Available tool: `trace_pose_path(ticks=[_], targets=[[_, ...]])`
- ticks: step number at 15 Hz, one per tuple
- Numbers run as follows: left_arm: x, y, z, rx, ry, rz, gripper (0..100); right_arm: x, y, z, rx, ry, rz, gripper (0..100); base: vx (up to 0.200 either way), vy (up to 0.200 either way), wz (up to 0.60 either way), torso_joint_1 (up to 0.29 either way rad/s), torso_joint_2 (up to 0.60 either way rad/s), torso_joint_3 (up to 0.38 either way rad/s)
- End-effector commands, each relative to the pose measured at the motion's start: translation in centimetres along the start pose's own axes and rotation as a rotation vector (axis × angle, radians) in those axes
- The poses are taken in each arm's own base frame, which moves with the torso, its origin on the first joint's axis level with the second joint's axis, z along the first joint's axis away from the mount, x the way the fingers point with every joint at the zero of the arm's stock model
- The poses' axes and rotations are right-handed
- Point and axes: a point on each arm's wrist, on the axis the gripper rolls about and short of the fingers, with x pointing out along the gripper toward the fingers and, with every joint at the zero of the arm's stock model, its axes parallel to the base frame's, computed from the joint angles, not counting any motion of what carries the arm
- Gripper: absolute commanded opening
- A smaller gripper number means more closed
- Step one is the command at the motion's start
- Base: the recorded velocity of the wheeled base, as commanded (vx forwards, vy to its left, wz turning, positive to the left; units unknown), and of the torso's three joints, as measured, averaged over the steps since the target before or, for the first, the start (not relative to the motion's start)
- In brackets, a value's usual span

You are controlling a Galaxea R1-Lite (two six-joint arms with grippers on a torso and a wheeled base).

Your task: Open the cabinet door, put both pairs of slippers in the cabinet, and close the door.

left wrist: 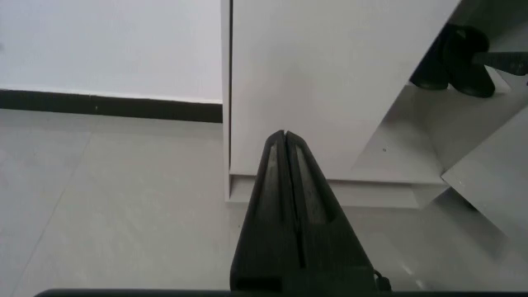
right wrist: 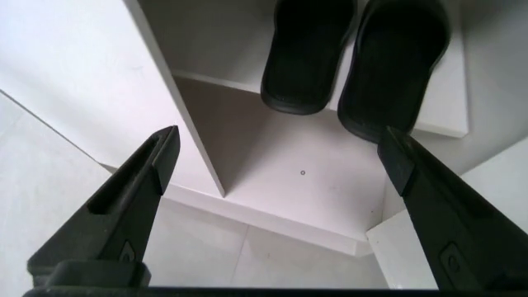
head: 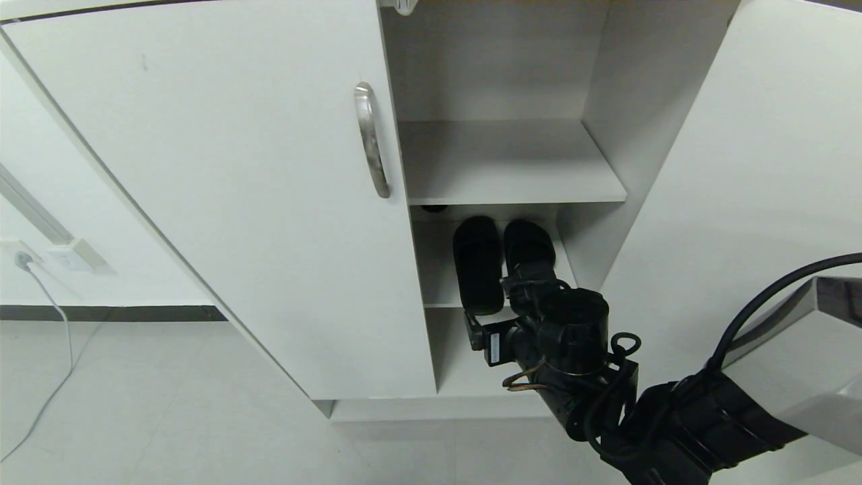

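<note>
**One pair shelved, right gripper open just behind it**

I saw one pair of black slippers point(head: 502, 259) lying side by side on the middle shelf point(head: 438, 286) of the cabinet point(head: 502, 67). Their toes pointed inward and their heels hung a little past the shelf's front edge. The right door point(head: 741, 175) stood wide open. The left door point(head: 202, 175), with its metal handle point(head: 372, 138), was closed.

The right gripper point(right wrist: 279, 140) hung in front of that shelf with its fingers point(right wrist: 124, 198) spread wide and nothing between them. From the wrist camera one fingertip seemed to meet the edge of a heel, though from the head camera the wrist hid the tips and I couldn't be sure. The left gripper point(left wrist: 285, 139) sat low over the floor point(left wrist: 107, 206) with its fingers pressed together, empty, aimed at the cabinet's base.

I judged the slippers light and soft, with bendy soles and a matte skin that shouldn't slip. Pinching one sole edge would probably let it droop, so for a pair I'd clamp both at once across the straps or the touching inner edges. The door looked like a stiff, light panel. I'd push its face near the free edge rather than grip it.
</note>
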Motion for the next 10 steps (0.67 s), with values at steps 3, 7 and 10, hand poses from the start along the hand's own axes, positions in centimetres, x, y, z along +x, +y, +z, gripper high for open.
trace_pose_path(ticks=[3,7,10], targets=[[0.0,0.01,-0.01,-0.002,-0.001,0.006,0,-0.06,-0.02,-0.11,-0.002,-0.01,0.002,100,-0.067,0.0,0.0,-0.002,0.0,-0.001],[0.01,0.01,0.0,-0.003,0.001,0.006,0,-0.23,-0.15,-0.52,-0.009,-0.001,0.001,100,0.0,0.0,0.0,0.0,0.0,0.0],[0.0,0.01,-0.01,-0.003,0.0,0.004,0,-0.18,-0.14,-0.65,-0.02,-0.002,0.0,100,0.0,0.0,0.0,0.0,0.0,0.0]])
